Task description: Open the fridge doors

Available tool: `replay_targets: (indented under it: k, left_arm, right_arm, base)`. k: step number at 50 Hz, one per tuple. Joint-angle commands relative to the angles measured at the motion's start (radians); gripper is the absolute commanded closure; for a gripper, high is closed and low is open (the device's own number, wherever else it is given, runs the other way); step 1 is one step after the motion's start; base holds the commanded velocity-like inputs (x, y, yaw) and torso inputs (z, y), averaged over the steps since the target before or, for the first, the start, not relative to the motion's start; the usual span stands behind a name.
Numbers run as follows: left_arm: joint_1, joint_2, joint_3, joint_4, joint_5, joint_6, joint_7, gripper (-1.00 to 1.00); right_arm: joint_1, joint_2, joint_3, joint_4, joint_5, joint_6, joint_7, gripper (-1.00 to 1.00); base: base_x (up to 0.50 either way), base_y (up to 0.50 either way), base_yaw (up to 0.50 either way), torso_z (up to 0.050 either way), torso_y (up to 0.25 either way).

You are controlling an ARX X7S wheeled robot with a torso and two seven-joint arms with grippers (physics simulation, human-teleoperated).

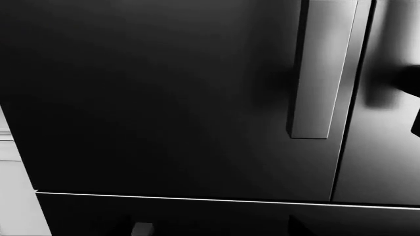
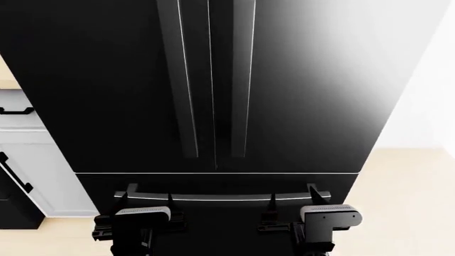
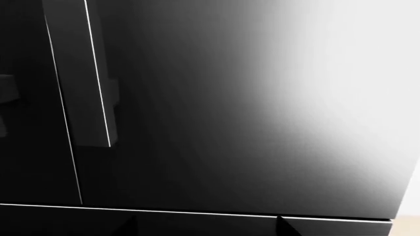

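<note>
Two tall glossy black fridge doors [image 2: 213,80] fill most of the head view, side by side and both shut, meeting at a thin vertical seam in the upper centre. The left door [image 2: 106,90] is uniformly dark; the right door [image 2: 306,90] brightens to a white sheen toward the upper right. A long dark vertical handle [image 2: 186,80] runs just left of the seam, its twin [image 2: 242,80] just right.

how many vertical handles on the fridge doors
2. The left door's handle and the right door's handle stand upright either side of the centre seam. The horizontal bar below is on the freezer drawer, so it is not counted.
</note>
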Motion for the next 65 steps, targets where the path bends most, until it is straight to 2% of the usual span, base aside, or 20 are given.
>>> replay_targets:
  k: [1,8,14,24,34,41,48,51,52,56,65]
  left_arm:
    - [0.009,0.012,-0.013,0.010,0.002,0.008,0.034,-1.00]
    - [0.009,0.007,-0.009,0.012,-0.005,0.007,0.032,-1.00]
    - [0.007,0.005,-0.006,0.011,-0.010,0.005,0.028,-1.00]
    - [0.008,-0.001,-0.004,0.014,-0.023,0.006,0.027,-1.00]
    - [0.002,-0.005,0.003,0.006,-0.028,0.005,0.023,-1.00]
    - [0.003,-0.008,0.008,0.009,-0.028,0.005,0.018,-1.00]
    - [0.001,-0.011,0.009,0.004,-0.037,0.009,0.019,-1.00]
    - [-0.002,-0.012,0.011,0.003,-0.041,0.007,0.018,-1.00]
    - [-0.002,-0.012,0.011,0.002,-0.042,0.008,0.019,-1.00]
    - [-0.003,-0.014,0.013,0.002,-0.043,0.006,0.015,-1.00]
    - [-0.004,-0.017,0.018,-0.001,-0.048,0.007,0.012,-1.00]
  right_arm:
    - [-0.015,-0.011,0.017,-0.020,-0.007,-0.001,-0.023,-1.00]
    - [-0.021,0.001,0.000,-0.086,0.013,0.033,-0.040,-1.00]
    - [0.045,0.006,-0.048,-0.214,0.008,0.238,-0.035,-1.00]
    - [0.144,-0.014,-0.106,-0.292,-0.004,0.353,-0.033,-1.00]
    - [0.212,-0.032,-0.150,-0.259,-0.022,0.384,-0.032,-1.00]
    - [0.290,-0.046,-0.142,-0.319,-0.004,0.474,-0.019,-1.00]
    - [0.363,-0.072,-0.154,-0.245,0.018,0.533,-0.027,-1.00]
    - [0.407,-0.085,-0.155,-0.213,0.020,0.584,-0.011,-1.00]
    - [0.445,-0.100,-0.157,-0.193,0.018,0.654,0.006,-1.00]
    - [0.486,-0.090,-0.226,-0.175,-0.022,0.634,-0.004,-1.00]
    - [0.567,-0.118,-0.209,-0.217,0.033,0.748,0.000,-1.00]
  base:
    - [0.00,0.00,0.00,0.000,0.000]
    - [0.00,0.00,0.00,0.000,0.000]
    - [0.00,0.00,0.00,0.000,0.000]
    - [0.00,0.00,0.00,0.000,0.000]
    - [0.00,0.00,0.00,0.000,0.000]
    - [0.00,0.00,0.00,0.000,0.000]
    - [0.00,0.00,0.00,0.000,0.000]
    - [0.00,0.00,0.00,0.000,0.000]
    - [0.00,0.00,0.00,0.000,0.000]
    - [0.00,0.00,0.00,0.000,0.000]
    - [0.00,0.00,0.00,0.000,0.000]
